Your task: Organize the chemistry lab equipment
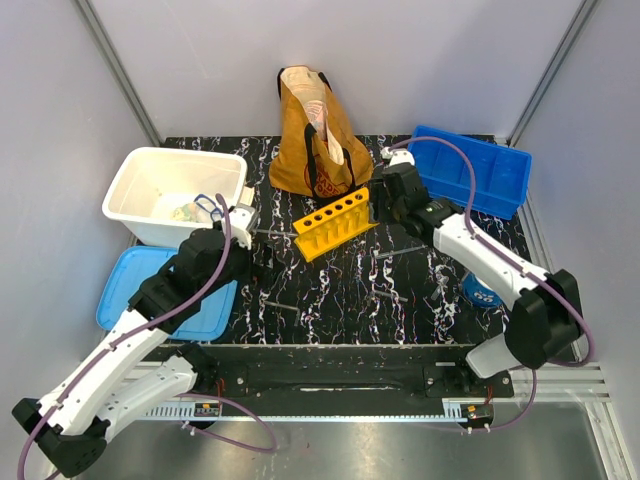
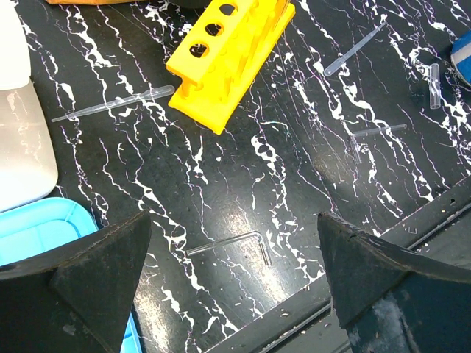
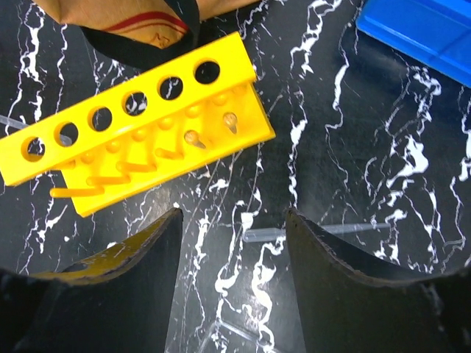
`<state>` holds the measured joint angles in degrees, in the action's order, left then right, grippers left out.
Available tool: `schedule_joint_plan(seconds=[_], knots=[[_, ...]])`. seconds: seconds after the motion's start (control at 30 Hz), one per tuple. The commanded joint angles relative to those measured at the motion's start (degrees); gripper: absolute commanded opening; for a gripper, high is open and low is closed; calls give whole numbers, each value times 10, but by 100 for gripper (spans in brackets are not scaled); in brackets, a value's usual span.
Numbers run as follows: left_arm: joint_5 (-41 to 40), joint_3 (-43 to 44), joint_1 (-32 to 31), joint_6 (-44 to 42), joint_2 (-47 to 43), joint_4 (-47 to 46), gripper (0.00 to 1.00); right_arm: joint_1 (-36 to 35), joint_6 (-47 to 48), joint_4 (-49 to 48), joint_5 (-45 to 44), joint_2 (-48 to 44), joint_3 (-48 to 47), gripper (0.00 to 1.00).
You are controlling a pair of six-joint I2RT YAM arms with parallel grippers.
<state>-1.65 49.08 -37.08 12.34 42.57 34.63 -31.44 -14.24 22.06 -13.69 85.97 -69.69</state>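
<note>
The yellow six-hole test-tube rack (image 1: 335, 222) stands diagonally at mid-table, its holes empty (image 3: 140, 140). My right gripper (image 1: 379, 206) hovers just right of the rack, open (image 3: 233, 217), holding nothing. A clear pipette (image 3: 316, 232) lies on the table below it, its end showing between the fingers. My left gripper (image 1: 243, 223) is wide open (image 2: 234, 220) above a bent glass tube (image 2: 235, 243). More loose pieces lie on the black marbled table: a clear pipette (image 2: 110, 104) left of the rack (image 2: 228, 59), a small tube (image 2: 434, 84) and a thin bent tube (image 2: 375, 134).
A mustard-brown tote bag (image 1: 312, 140) stands behind the rack. A white bin (image 1: 150, 175) sits at the back left with a light blue lid (image 1: 125, 290) in front of it. A blue divided tray (image 1: 470, 170) is at the back right. A small blue round object (image 1: 482, 292) lies under the right arm.
</note>
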Motion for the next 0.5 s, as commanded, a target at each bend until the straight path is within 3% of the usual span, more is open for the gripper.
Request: schedule_joint_plan(seconds=[0.0, 0.47], knots=[[-21, -1, -2, 8, -16, -11, 99, 1, -17, 51, -33, -48, 15, 64], [-23, -2, -2, 15, -45, -11, 99, 1, -37, 106, -47, -63, 26, 67]])
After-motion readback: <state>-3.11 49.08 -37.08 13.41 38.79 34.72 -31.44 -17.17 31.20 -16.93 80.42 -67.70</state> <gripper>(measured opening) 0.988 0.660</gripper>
